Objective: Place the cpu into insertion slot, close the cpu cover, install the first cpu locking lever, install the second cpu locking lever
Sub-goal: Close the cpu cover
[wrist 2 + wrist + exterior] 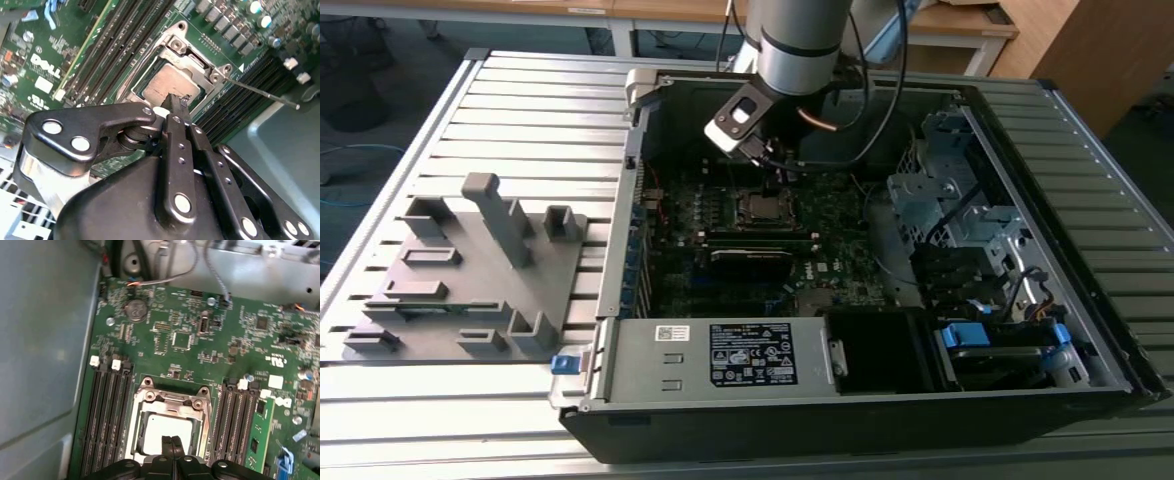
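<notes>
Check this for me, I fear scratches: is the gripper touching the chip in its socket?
Cannot tell. In both wrist views the shut gripper overlaps the chip, seen along its own length, so neither contact nor a gap shows plainly.

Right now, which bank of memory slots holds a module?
The bank away from the grey case wall; a green module stands in its outermost slot.

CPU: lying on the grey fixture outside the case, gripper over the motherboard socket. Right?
No. The cpu sits in the cut-out of the cpu cover on the motherboard, not on the grey fixture; the first wrist view shows it. The gripper is indeed over it.
</notes>
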